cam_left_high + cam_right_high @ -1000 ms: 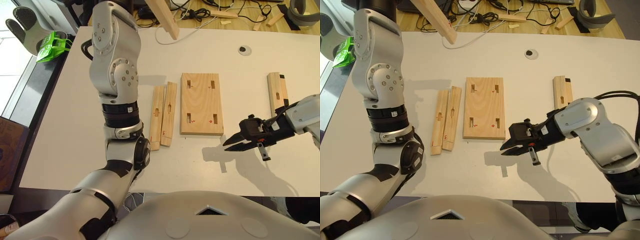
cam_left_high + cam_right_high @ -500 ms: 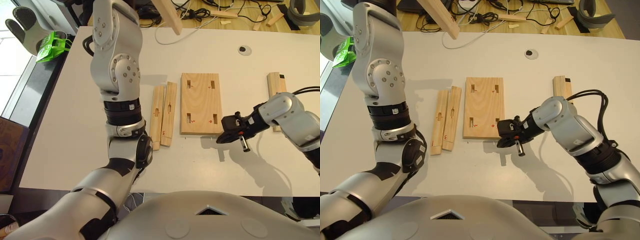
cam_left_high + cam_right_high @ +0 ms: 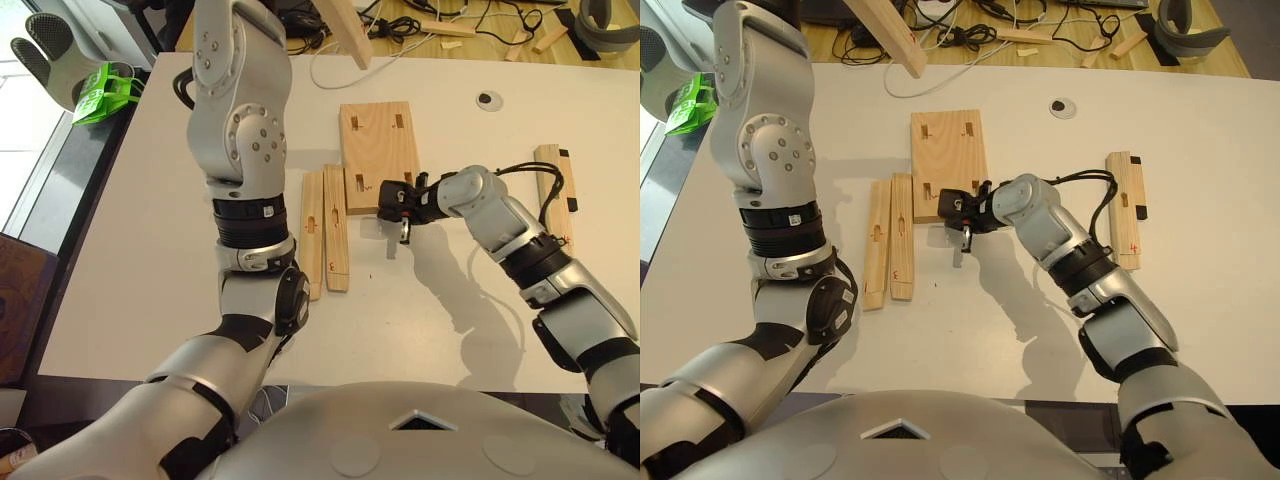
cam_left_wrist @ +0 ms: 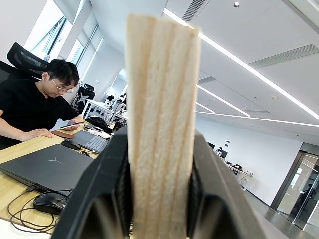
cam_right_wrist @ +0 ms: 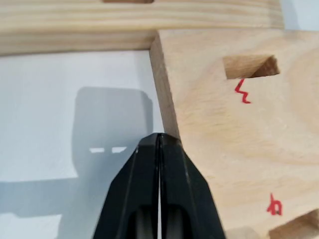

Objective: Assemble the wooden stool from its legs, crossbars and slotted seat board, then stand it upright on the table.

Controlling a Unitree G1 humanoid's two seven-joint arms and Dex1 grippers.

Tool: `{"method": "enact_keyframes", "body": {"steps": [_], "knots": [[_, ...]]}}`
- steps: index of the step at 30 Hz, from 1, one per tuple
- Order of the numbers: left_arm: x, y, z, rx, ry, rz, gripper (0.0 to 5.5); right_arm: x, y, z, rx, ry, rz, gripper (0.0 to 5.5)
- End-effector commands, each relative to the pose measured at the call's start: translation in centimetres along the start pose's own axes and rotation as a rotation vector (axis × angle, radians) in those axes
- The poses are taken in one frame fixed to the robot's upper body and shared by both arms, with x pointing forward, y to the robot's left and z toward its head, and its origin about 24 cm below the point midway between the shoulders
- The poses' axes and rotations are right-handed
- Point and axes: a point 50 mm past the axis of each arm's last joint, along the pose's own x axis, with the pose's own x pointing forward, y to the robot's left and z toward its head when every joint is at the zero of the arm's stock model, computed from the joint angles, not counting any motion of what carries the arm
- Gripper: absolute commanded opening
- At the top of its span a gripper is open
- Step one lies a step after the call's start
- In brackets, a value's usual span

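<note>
The slotted seat board (image 3: 378,145) lies flat at the table's centre back, with red marks by its slots. My right gripper (image 3: 387,198) is shut with nothing in it, its tips against the board's near edge (image 5: 167,114). Two wooden legs (image 3: 326,232) lie side by side just left of the board, and a third leg (image 3: 553,192) lies at the right. My left arm is raised high at the left, and my left gripper (image 4: 160,149) is shut on a wooden leg (image 4: 162,99) that pokes out above the table's far edge (image 3: 345,30).
A white cable (image 3: 335,72) loops on the table behind the board, and a black round grommet (image 3: 486,99) sits at the back right. A green object (image 3: 105,92) hangs off the table's left edge. Cables and wood scraps lie on another wooden table beyond.
My right gripper has swung left and away from me, closing as it went, and has pushed the seat board toward the back left. The left arm holds its leg nearly still.
</note>
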Motion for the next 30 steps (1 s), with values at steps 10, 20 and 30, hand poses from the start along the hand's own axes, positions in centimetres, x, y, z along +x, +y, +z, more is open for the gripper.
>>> {"method": "enact_keyframes", "body": {"steps": [10, 20, 30], "knots": [[-0.5, -0.3, -0.3, 0.040, 0.026, -0.012, 1.02, -7.7, -4.0, 2.6, 0.001, -0.127, -0.433, 0.00], [-0.4, -0.4, -0.1, 0.050, 0.021, -0.015, 1.02, -3.4, -4.3, -4.7, 0.112, 0.077, -0.355, 0.00], [-0.6, -0.2, -0.4, 0.051, 0.034, -0.007, 1.02, -2.7, -2.4, -3.1, 0.063, -0.022, -0.194, 0.00]]}}
